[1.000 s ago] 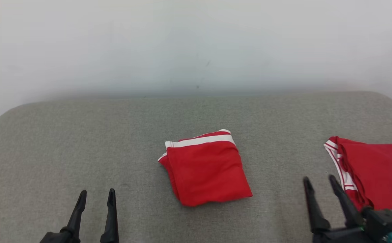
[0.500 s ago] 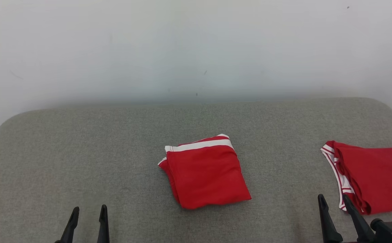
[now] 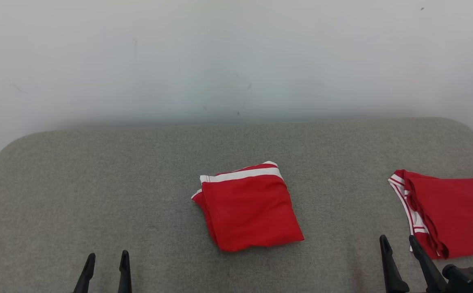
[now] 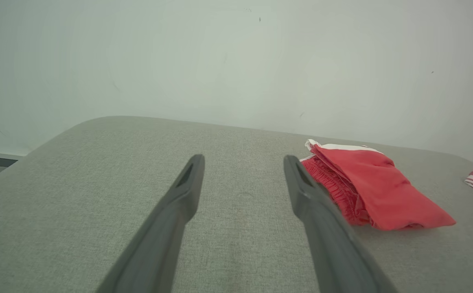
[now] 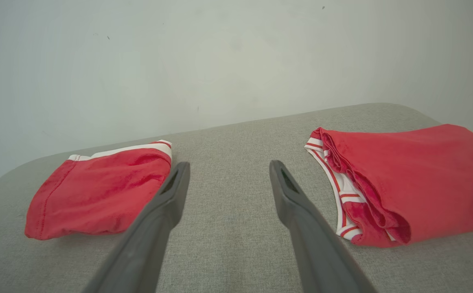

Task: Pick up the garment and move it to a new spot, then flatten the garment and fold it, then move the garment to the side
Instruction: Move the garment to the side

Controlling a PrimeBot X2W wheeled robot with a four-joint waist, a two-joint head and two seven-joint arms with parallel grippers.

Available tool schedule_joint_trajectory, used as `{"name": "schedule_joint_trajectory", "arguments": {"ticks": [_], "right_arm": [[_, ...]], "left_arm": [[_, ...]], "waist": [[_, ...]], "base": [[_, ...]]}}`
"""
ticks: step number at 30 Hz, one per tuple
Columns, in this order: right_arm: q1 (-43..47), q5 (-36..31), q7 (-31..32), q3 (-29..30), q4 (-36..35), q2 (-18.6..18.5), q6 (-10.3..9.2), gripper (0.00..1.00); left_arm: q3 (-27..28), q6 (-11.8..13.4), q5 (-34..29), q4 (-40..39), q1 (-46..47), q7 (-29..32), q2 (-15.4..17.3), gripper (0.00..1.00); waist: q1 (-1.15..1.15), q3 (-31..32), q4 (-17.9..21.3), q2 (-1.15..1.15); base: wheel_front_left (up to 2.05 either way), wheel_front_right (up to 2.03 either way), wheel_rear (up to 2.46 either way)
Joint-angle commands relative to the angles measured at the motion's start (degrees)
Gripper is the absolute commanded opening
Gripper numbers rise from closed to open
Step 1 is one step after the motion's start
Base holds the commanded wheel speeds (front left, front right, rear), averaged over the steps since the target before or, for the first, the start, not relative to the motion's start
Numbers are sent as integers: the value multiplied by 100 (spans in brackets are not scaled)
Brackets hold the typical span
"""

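Two red garments are lying ahead: the folded garment (image 3: pixel 248 207), white-banded, between left jaws and right jaws; the striped-trim garment (image 3: pixel 452 215) beside the latter. Both jaws are gaping apart.

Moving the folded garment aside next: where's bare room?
Bare: left of the folded garment to the left edge of the grey surface; also the gap before the second garment. Crowded: the right end, beside the right gripper.

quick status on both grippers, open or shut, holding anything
left gripper: open, holding nothing
right gripper: open, holding nothing
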State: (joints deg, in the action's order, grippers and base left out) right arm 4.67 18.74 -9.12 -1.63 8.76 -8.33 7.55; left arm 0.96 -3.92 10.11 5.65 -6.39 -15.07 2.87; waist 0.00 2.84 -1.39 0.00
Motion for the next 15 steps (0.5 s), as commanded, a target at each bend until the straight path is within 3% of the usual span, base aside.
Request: {"name": "schedule_joint_trajectory", "arguments": {"ticks": [1,15], "right_arm": [[-32,28,-37,-2,14,7,-13,100],[-145,-39,59,106,66,52,-13,100]], "left_arm": [[-5,39,10,1,-27,-9,5,100],[-34,39,-70,-45,0,-9,6,100]], "waist": [[0,-5,-2,0],[0,-98,-106,0]], "base": [[0,0,0],[0,0,0]]}}
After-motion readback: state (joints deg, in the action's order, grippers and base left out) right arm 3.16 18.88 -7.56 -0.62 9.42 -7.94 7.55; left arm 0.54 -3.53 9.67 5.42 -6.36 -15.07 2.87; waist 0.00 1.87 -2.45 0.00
